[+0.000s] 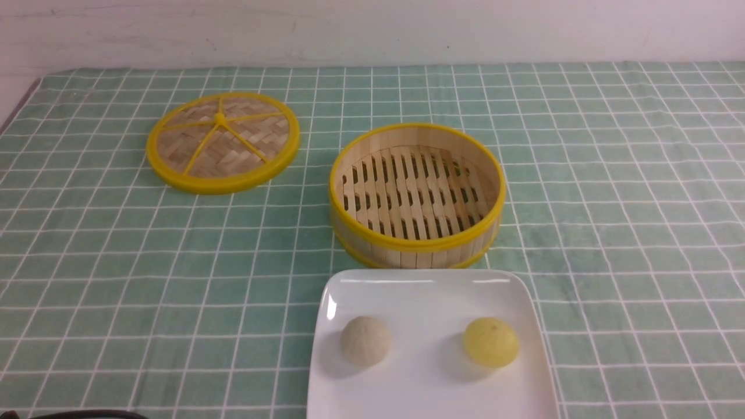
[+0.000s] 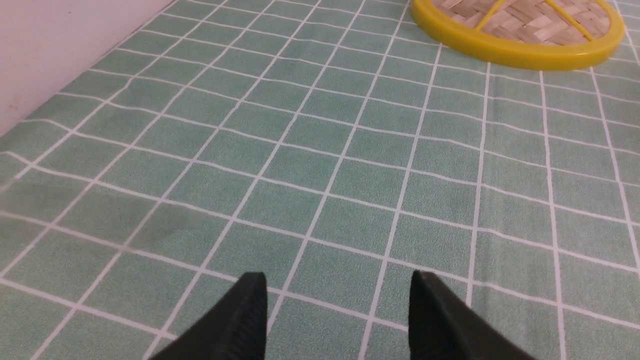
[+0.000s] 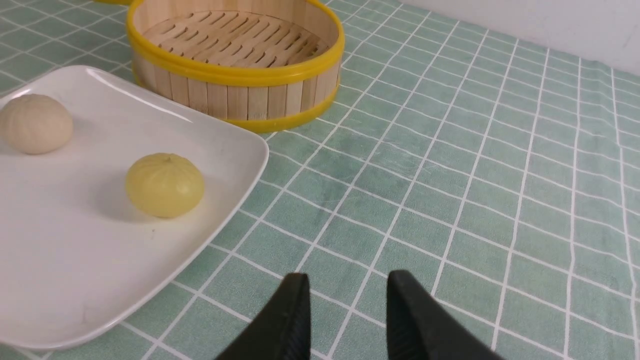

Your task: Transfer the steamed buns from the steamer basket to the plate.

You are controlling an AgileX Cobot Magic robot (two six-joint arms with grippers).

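Two steamed buns lie apart on the white square plate (image 1: 430, 291): the beige bun (image 1: 365, 340) on its left half, the pale yellow bun (image 1: 490, 341) on its right half. The steamer basket (image 1: 416, 195) stands just behind the plate with only its slatted floor showing inside. In the right wrist view the plate (image 3: 65, 260), yellow bun (image 3: 164, 184), beige bun (image 3: 35, 123) and basket (image 3: 235, 60) all show. My right gripper (image 3: 347, 285) hangs open over bare cloth beside the plate's corner. My left gripper (image 2: 337, 285) is open over bare cloth, holding nothing. Neither gripper shows in the front view.
The flat woven basket lid (image 1: 223, 141) with yellow rim lies at the back left, also seen from the left wrist as the lid (image 2: 520, 30). A green checked cloth (image 1: 628, 203) covers the table. A white wall (image 1: 372, 29) runs along the back edge.
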